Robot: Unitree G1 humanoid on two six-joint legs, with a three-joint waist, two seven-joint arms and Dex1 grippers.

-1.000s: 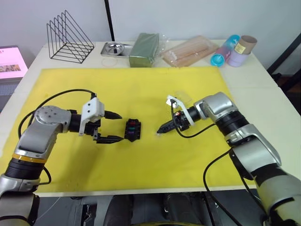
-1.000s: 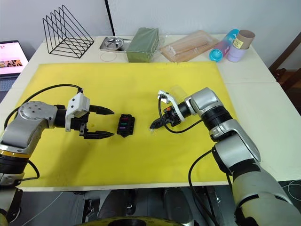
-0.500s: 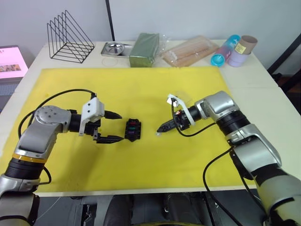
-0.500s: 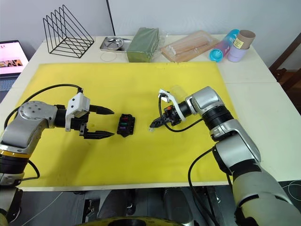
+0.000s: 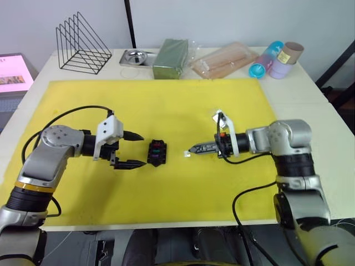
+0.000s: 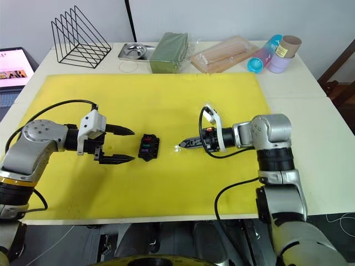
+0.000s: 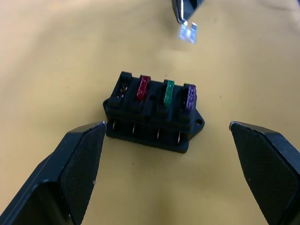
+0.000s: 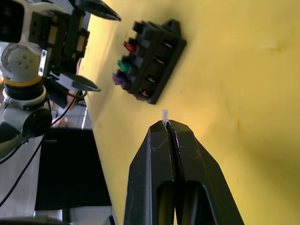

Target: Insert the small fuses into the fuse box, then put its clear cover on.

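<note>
The black fuse box (image 5: 157, 153) lies on the yellow mat (image 5: 166, 105). Red, green and purple small fuses (image 7: 165, 92) stand in its slots, and one end slot (image 7: 123, 89) is empty. My right gripper (image 5: 193, 149) is shut on a pale clear fuse (image 8: 164, 114), held just above the mat a short way right of the box. My left gripper (image 5: 140, 149) is open on the box's left side, with its two fingers (image 7: 77, 161) spread wide and not touching it. The clear cover is hidden from view.
Along the back of the table stand a black wire rack (image 5: 82, 44), a metal tray (image 5: 136, 56), a green block (image 5: 171, 57), a clear bag of sticks (image 5: 224, 60) and coloured tubes (image 5: 277, 58). A laptop screen (image 5: 14, 72) sits at the far left.
My right arm has swung out to the right, and its gripper now points level at the box. The pale fuse stays near the same spot. The left arm has not moved.
</note>
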